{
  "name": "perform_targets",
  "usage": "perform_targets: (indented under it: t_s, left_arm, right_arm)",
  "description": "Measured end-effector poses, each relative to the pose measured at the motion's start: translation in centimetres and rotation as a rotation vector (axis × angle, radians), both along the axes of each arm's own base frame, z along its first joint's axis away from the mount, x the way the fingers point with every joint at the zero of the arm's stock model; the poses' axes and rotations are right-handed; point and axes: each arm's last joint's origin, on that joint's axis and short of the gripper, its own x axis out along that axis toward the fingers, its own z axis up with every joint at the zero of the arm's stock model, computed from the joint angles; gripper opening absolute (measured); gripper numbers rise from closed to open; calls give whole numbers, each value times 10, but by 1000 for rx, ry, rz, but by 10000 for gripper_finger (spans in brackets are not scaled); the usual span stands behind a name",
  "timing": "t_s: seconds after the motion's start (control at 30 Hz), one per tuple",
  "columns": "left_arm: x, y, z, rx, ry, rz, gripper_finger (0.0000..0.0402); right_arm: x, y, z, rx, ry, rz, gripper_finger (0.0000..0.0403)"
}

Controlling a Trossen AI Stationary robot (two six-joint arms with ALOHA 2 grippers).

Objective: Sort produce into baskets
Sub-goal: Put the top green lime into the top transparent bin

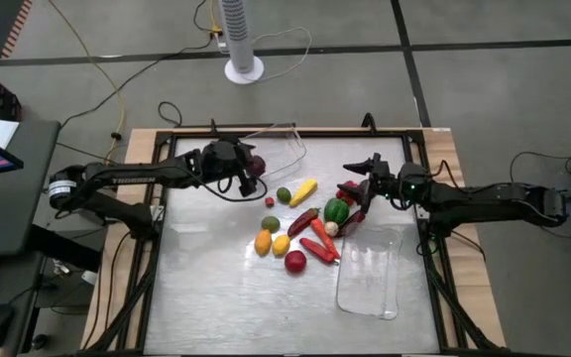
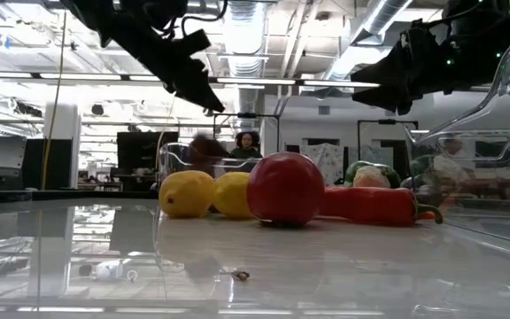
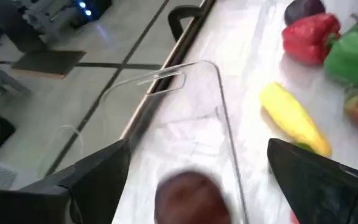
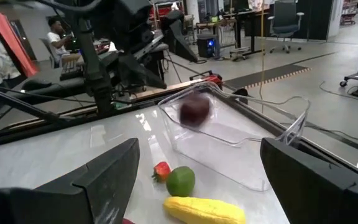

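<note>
Baskets first: the far tub [image 1: 281,144] sat at the table's [image 1: 216,297] back edge, the near tub [image 1: 370,273] at the right front, apparently empty. Between them lay the produce pile [image 1: 305,223], close to the far tub's wall.

We noted the left gripper [image 1: 244,167] over the far tub's left end, fingers [image 3: 92,180] spread wide with nothing between them. A dark purple piece [image 4: 195,109] showed blurred inside that tub, directly under the gripper; we judged it just released and dropping or rolling, so the step in hand was the release into the far tub.

The right gripper [image 1: 365,178] hovered at the pile's right edge, near the red pepper [image 3: 311,36] and green pepper [image 1: 336,209]. Its fingers [image 4: 98,180] were spread and held nothing.

Smaller pieces still on the table: yellow corn-like piece [image 1: 303,190], lime [image 1: 284,194], small strawberry [image 4: 161,170], two lemons [image 2: 187,193], red round fruit [image 2: 285,188] and a long red chilli [image 2: 370,204].

To do the step well, we judged the left arm should lift straight up, clear of the thin tub rim, before swinging toward the pile, so the light tub is not nudged. It should wait until the purple piece settles. With both arms near the pile, they should approach from opposite sides.
</note>
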Motion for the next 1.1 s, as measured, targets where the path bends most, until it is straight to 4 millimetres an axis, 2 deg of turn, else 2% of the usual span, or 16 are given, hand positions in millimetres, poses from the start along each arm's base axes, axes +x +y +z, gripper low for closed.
perform_targets:
  t_s: [0.13,0.27,0.43,0.57,0.7,0.87,1.1]
  left_arm:
    - [0,-1,2,0,42,1,369]
    - [3,-13,1,-129,22,-142,370]
    - [19,-37,-16,-156,97,-277,370]
    - [41,-45,-32,-154,170,-304,370]
    - [67,-46,-47,-157,251,-311,363]
    - [95,-40,-59,-120,363,-318,331]
    - [114,-36,-63,-25,511,-361,295]
  right_arm:
    - [0,-1,1,-2,-5,-4,360]
    - [0,-1,2,-8,-17,-4,360]
    - [0,-1,4,-26,-35,-9,360]
    - [0,-4,7,-28,-42,-18,360]
    - [3,-6,6,-25,-34,-18,360]
    - [6,-7,2,-27,-12,-13,360]
    - [9,-8,3,-40,-37,-10,360]
